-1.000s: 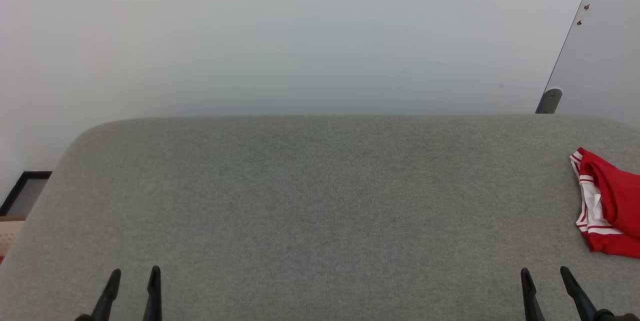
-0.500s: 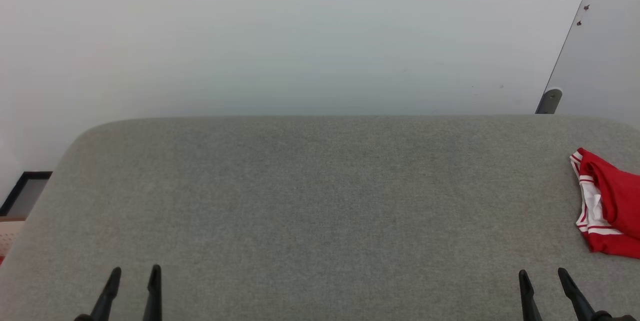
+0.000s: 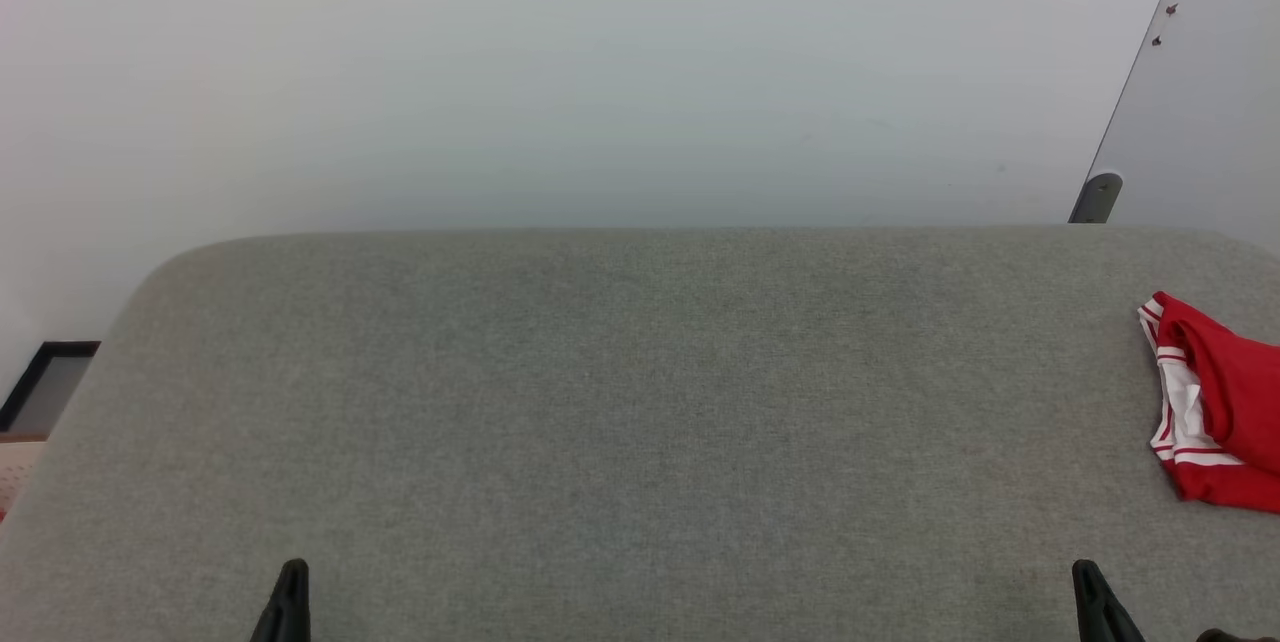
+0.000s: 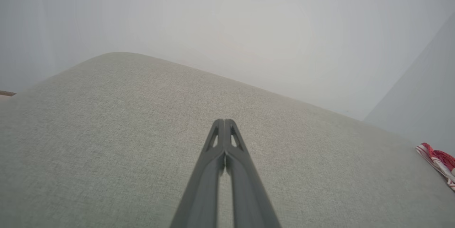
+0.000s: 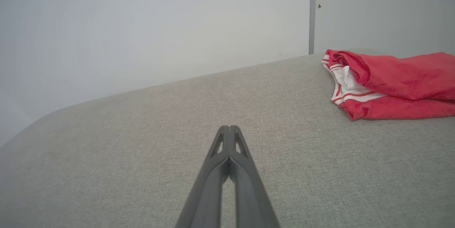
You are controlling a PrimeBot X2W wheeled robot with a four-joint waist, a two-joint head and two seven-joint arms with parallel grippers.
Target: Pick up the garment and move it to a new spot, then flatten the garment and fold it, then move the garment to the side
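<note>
The garment (image 3: 1225, 402) is bright red with white, red-striped trim. It lies bunched on the grey fabric surface (image 3: 640, 402) at the right edge, partly cut off by the frame. The right wrist view has the garment (image 5: 391, 82) ahead and to the right, and the left wrist view catches a sliver of the garment (image 4: 439, 162) at far right. My left gripper (image 3: 290, 587) is at the lower left, shut and empty; from its wrist the left gripper (image 4: 224, 123) has its fingers pressed together. My right gripper (image 3: 1090, 587) is at the lower right, short of the garment, and the right gripper (image 5: 230, 128) is likewise shut on nothing.
A pale wall rises behind the grey surface, whose far edge is rounded. A grey panel (image 3: 1200, 92) with a metal fitting (image 3: 1098, 197) stands at the back right. A dark-framed object (image 3: 50, 387) sits low beyond the left edge.
Both grippers have gone from open to shut, and their tips sit lower in the head view. The garment has not moved.
</note>
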